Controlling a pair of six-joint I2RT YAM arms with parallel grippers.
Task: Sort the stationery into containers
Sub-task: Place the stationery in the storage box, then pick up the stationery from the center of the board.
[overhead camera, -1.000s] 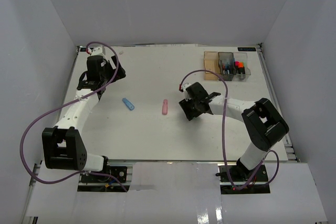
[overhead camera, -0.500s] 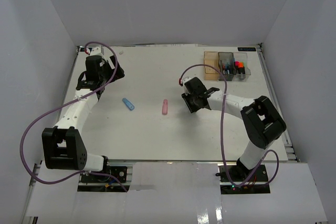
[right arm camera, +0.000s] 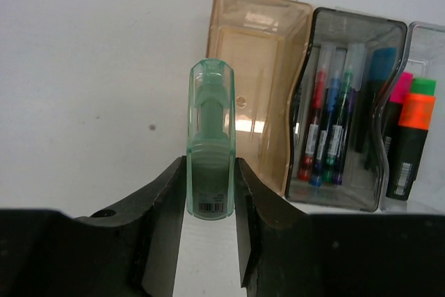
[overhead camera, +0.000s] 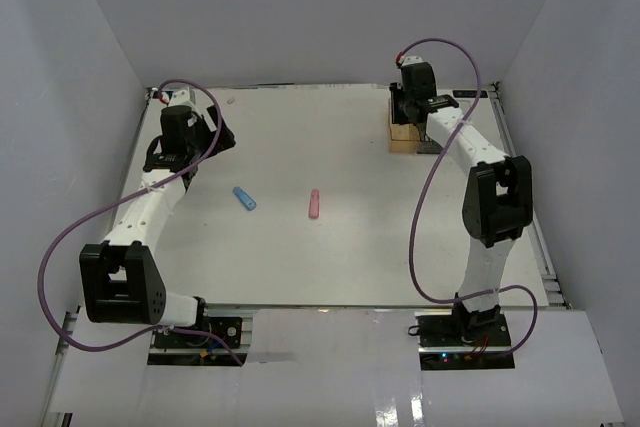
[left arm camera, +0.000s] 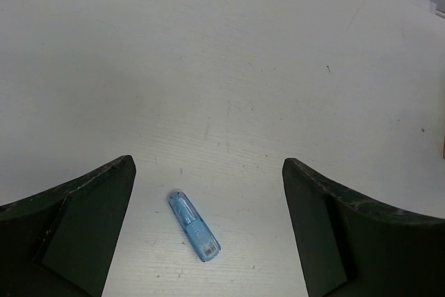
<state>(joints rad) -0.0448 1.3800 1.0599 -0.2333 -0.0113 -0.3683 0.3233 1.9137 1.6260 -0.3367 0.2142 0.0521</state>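
My right gripper [right arm camera: 208,193] is shut on a mint green stick [right arm camera: 210,140] and holds it above the amber bin [right arm camera: 259,81]; it shows at the back right in the top view [overhead camera: 415,112]. The dark grey bin [right arm camera: 348,113] holds several thin pens. The clear bin [right arm camera: 416,123] holds highlighters with pink, green and orange caps. A blue stick [left arm camera: 194,225] lies on the table between the fingers of my open left gripper [left arm camera: 208,241]; it also shows in the top view [overhead camera: 244,198]. A pink stick [overhead camera: 314,204] lies mid-table.
The bins [overhead camera: 402,133] stand at the table's back right, partly hidden by my right arm. My left arm reaches along the left side to the back left corner [overhead camera: 185,127]. Grey walls enclose the table on three sides.
My right gripper has swung from mid-table to the back right, above the amber bin, carrying the mint stick. The left arm has barely moved. The blue and pink sticks lie where they were.
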